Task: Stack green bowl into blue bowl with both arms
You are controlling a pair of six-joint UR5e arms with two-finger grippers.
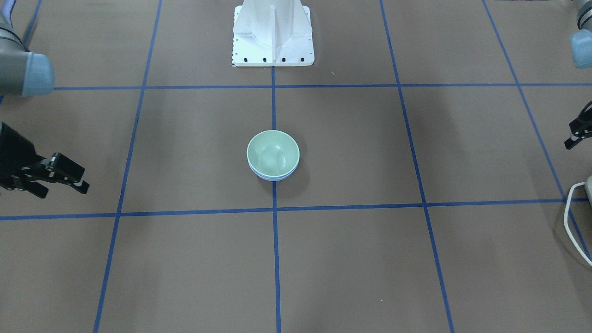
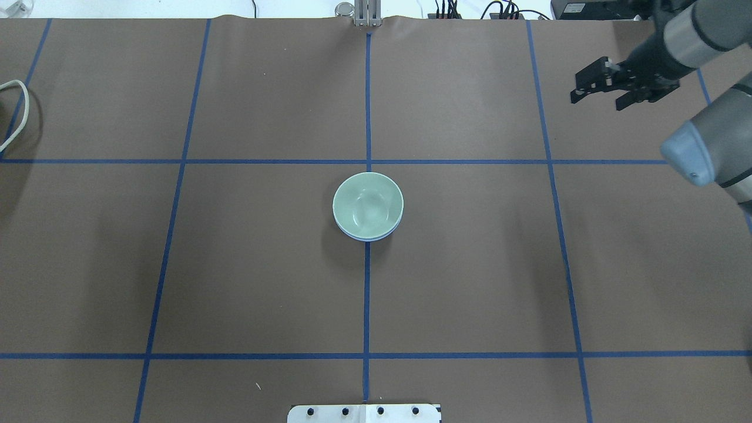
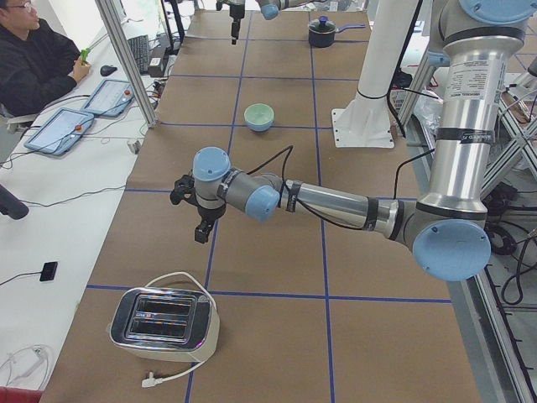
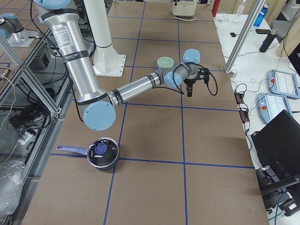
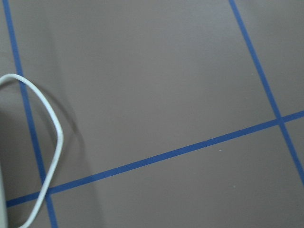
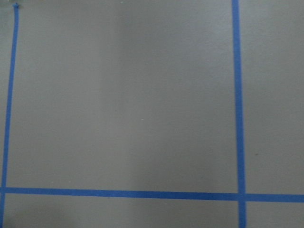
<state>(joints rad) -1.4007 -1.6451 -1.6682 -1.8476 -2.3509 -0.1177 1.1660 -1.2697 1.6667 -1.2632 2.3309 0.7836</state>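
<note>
Mid-table: green bowl (image 1: 273, 152) sat nested inside the blue bowl (image 1: 274, 177), with just a blue sliver peeking out below.
Handling: it looked light, stiff and glossy, so probably slippery. I'd pinch the rim with the wall between the fingers.
Right gripper (image 2: 594, 97): jaws apart, holding nothing, well away from the bowls.
Left gripper (image 1: 571, 134): half cropped at the table's edge, its fingers looked parted and empty.

Bright, even overhead light; soft shadow beside the green bowl (image 1: 273, 150); wrist views slightly blurred.
</note>
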